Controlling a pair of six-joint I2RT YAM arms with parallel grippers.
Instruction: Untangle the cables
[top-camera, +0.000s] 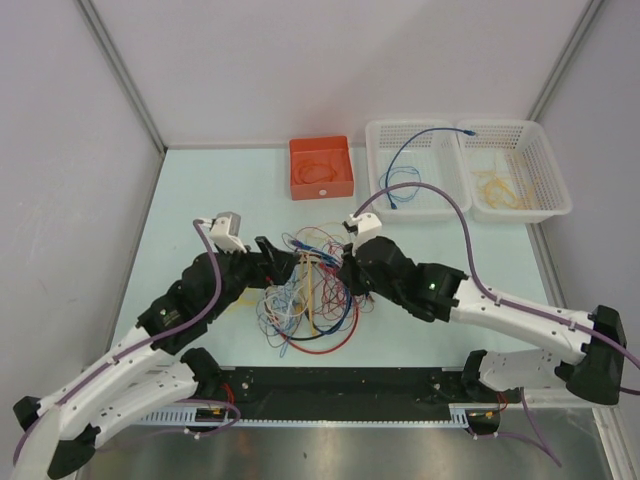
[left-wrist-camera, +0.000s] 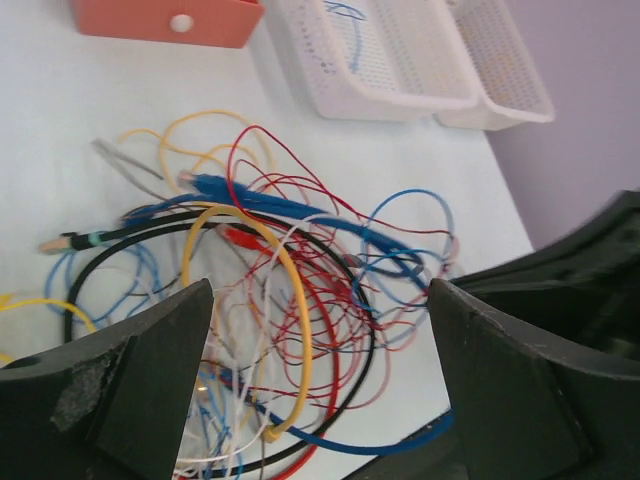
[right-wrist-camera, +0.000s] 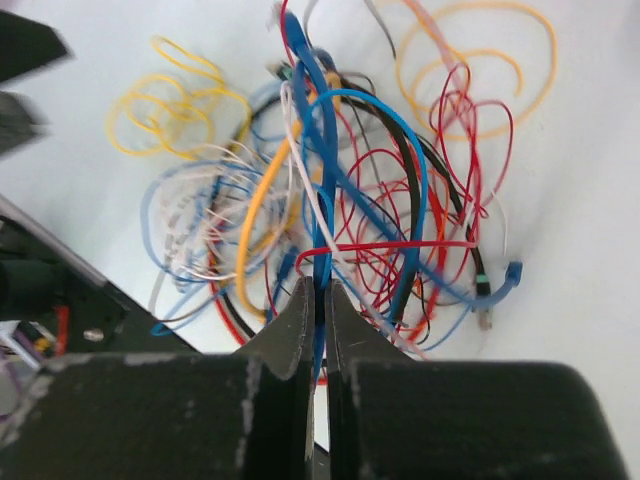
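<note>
The right jaws are clenched on a blue cable (right-wrist-camera: 322, 190), which runs straight out from the tips into the heap of cables (top-camera: 308, 292) lying just ahead of them on the surface (top-camera: 200, 190). The left jaws stand released and wide apart, holding nothing, with red, yellow, black and blue loops spread between and below them. Past both sets of jaws, well clear of the heap, sit an orange box (top-camera: 321, 167) and two white baskets (top-camera: 415, 200), one with two blue wires (top-camera: 412, 150) in it and the other with yellow ones (top-camera: 500, 185).

The likely trouble is a pull on the gripped strand. It threads through red and black loops just beyond the right jaws, so a lift could drag the whole heap along or cinch the knot tighter, since the left jaws pin nothing down. A small plug end (right-wrist-camera: 484, 290) beside the jaws may also snag on a loop.

No brand, label or writing can be read.
</note>
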